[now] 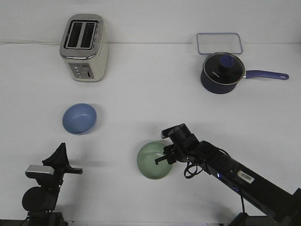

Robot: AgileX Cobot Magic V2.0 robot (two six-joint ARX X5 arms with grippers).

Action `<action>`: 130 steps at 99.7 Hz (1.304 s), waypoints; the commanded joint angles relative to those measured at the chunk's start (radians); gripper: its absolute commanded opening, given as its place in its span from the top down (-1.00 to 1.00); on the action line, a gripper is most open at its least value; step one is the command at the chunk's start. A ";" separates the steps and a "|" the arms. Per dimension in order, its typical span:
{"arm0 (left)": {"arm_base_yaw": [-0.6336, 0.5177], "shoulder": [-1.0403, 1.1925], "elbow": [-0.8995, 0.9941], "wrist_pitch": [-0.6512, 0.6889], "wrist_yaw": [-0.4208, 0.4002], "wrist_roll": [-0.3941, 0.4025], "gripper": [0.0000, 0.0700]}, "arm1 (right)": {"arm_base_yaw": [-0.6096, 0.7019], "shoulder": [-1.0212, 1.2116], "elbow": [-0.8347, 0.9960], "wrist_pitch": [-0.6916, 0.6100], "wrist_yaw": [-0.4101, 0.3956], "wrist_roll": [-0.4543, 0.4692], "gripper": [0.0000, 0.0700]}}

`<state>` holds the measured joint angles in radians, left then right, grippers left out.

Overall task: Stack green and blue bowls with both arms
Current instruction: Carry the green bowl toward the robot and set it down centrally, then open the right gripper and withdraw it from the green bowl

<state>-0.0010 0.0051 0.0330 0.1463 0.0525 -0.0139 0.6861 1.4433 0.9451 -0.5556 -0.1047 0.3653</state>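
The pale green bowl point(151, 162) sits on the white table at the front centre. My right gripper point(164, 157) is at its right rim, with one dark finger point(159, 161) reaching over the inside of the bowl. The other finger is hidden by the wrist, so I cannot tell whether the jaws are closed on the rim. The light blue bowl point(79, 118) stands alone to the left, upright and empty. My left gripper point(61, 151) is above the table at the front left, pointing about level toward the back, fingers together, holding nothing, well short of the blue bowl.
A cream and silver toaster point(85, 47) stands at the back left. A dark navy saucepan point(222, 73) with a lid and a long handle is at the back right, with a clear lidded container point(219, 43) behind it.
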 commanded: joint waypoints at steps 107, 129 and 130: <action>0.002 0.218 0.327 -0.290 -0.111 -0.425 0.96 | -0.097 -0.662 -0.206 0.241 0.239 -0.184 0.19; 0.003 0.591 0.528 -0.349 -0.096 -0.419 0.95 | -0.098 -0.869 -0.408 0.241 0.240 -0.136 0.19; 0.003 0.607 0.535 -0.351 -0.093 -0.418 0.95 | -0.098 -0.875 -0.411 0.238 0.240 -0.133 0.19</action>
<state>-0.0002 0.5098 0.5259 -0.1974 -0.0494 -0.4297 0.5816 0.5938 0.5426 -0.3260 0.1337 0.2028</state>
